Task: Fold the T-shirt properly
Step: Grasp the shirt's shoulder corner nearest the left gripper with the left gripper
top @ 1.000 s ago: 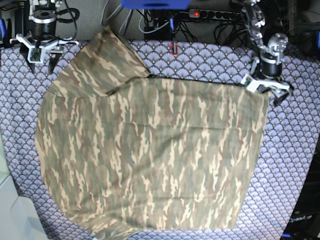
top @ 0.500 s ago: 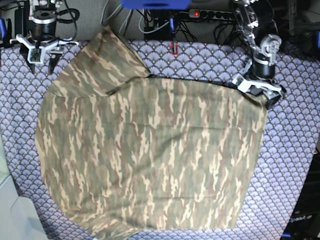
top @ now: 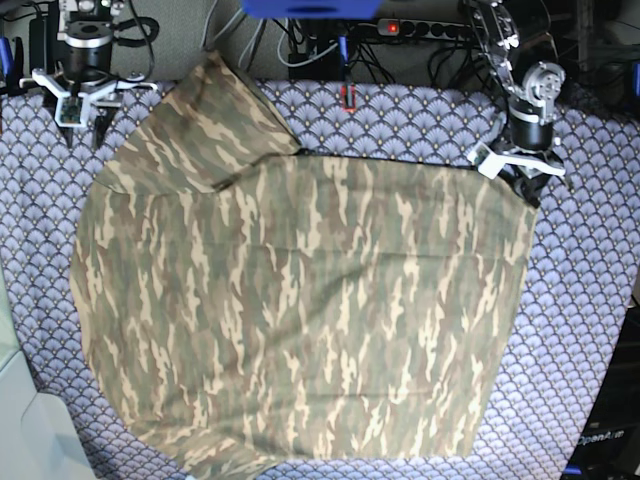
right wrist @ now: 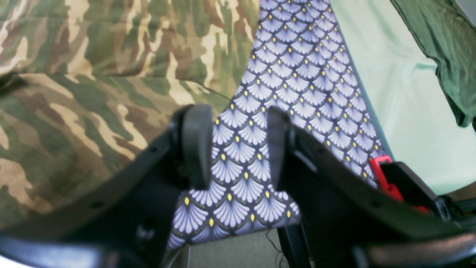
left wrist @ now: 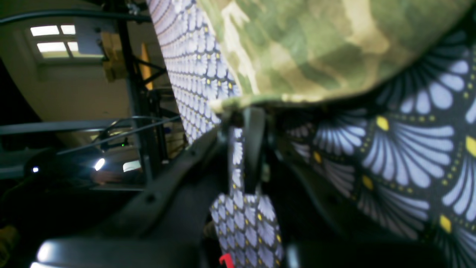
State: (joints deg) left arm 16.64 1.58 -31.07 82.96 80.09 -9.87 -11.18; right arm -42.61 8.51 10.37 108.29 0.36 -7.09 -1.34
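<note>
A purple-grey tablecloth point(top: 590, 330) printed with fan-shaped scales and small yellow dots covers the table, reaching its left, right and far edges in the base view. Behind the far edge lies a tangle of black cables point(top: 300, 45), with a power strip point(top: 425, 29) showing a lit red switch. A blue object point(top: 310, 7) sits at the top edge of that view, cut off by the frame. At the lower left corner a pale green surface point(top: 25, 430) shows beside the cloth, and in the right wrist view a dark green cloth point(right wrist: 438, 44) lies on it.
</note>
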